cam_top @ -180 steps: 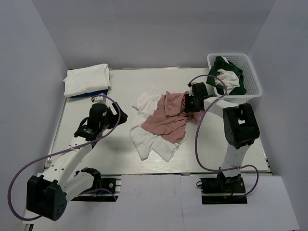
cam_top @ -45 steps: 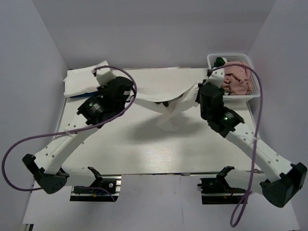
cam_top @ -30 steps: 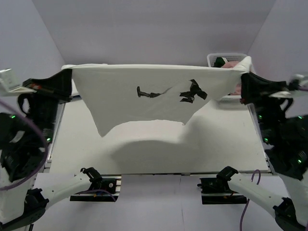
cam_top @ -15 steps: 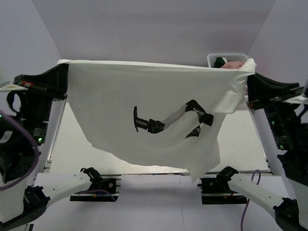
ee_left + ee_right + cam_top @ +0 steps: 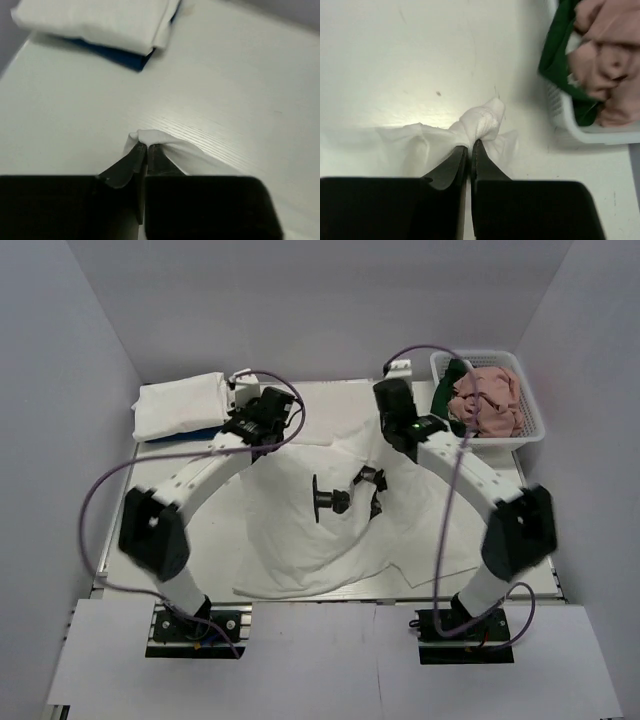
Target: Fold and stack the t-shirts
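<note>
The left tool [image 5: 145,152] and the right tool [image 5: 470,147] are each clamped shut on a far corner of the printed white t-shirt [image 5: 300,540]. From there the shirt spreads over the bench [image 5: 320,405] toward the arm bases. Its held edge runs left to right, equally near both arms.

Pinching bunched white t-shirt [image 5: 172,148] in left gripper [image 5: 145,146] above the bench [image 5: 240,90]; beyond, folded white stack [image 5: 95,20] over blue item [image 5: 125,57].
</note>
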Tool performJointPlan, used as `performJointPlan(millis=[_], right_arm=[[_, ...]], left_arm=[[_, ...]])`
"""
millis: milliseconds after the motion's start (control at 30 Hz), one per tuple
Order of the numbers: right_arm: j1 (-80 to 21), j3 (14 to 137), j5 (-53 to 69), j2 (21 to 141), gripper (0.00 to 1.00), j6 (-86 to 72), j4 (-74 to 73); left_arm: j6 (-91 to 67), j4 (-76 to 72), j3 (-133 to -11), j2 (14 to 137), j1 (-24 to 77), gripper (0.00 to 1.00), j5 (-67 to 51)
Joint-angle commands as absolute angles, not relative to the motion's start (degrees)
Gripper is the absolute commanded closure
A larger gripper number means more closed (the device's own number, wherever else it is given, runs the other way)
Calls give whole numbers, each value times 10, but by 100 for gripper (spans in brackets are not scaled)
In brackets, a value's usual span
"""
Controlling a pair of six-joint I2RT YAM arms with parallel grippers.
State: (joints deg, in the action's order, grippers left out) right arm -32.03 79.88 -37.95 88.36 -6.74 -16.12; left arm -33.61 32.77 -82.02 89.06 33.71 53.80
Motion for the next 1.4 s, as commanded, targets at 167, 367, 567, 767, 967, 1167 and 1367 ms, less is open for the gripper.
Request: performJointPlan(millis=[167, 367, 567, 767, 967, 1167, 1367], right_arm=[[-279, 974, -321, 1073, 18, -134, -290], [-279, 816, -263, 966, 10, -158, -213], [-265, 653, -238, 894, 10, -250, -208], [-245, 490, -172, 816, 10, -336, -164], [-234, 368, -112, 759, 10, -385, -155], [-238, 269, -5, 709, 10, -395, -175], [-252, 260, 122, 655, 10, -352, -265]], left_arm=[[-403, 481, -1038, 1143, 239, 1, 452], [-319, 345, -902, 1036, 239, 0, 368], [-301, 252, -726, 908, 247, 0, 258], [-336, 215, -589, 849, 252, 0, 168], [-358, 168, -480, 826, 252, 0, 88], [-380, 180, -402, 810, 252, 0, 111], [-445, 313, -395, 798, 247, 0, 248]])
